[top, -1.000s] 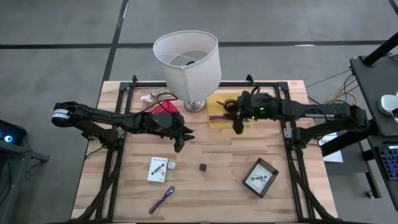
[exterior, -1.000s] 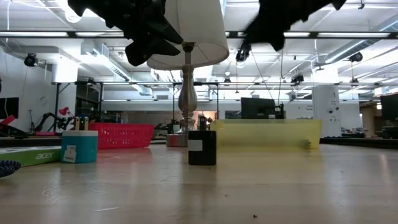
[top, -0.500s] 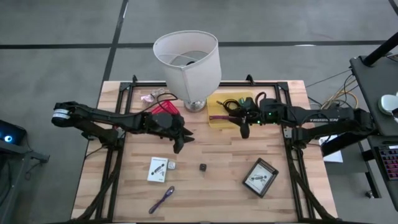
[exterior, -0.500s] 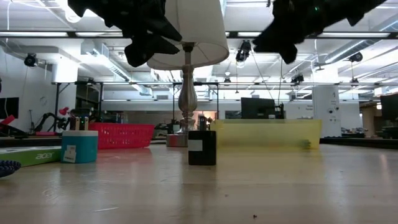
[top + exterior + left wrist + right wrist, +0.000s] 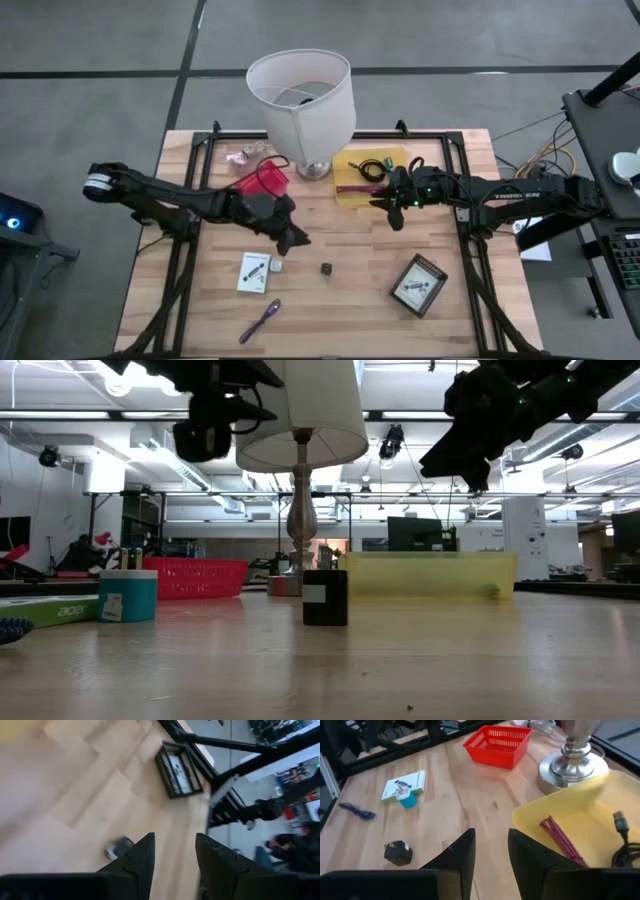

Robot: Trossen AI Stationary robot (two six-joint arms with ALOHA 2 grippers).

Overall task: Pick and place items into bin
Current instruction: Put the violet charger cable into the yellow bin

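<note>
**Both grippers empty above the worktop**

Wooden worktop (image 5: 350, 250) under your two arms carries a white lampshade lamp (image 5: 300, 100), a red mesh basket (image 5: 262, 182) and a yellow bin (image 5: 372, 175) holding a red braided bundle (image 5: 352, 187) and a coiled black cable (image 5: 372, 166). Your left gripper (image 5: 297, 241) hangs fingers apart, holding nothing, near the white packet (image 5: 254, 272) and tiny black cube (image 5: 326, 268). Your right gripper (image 5: 395, 212) hovers just beside the bin, fingers apart. A bundled dark-blue cord lies near the front edge.
</note>
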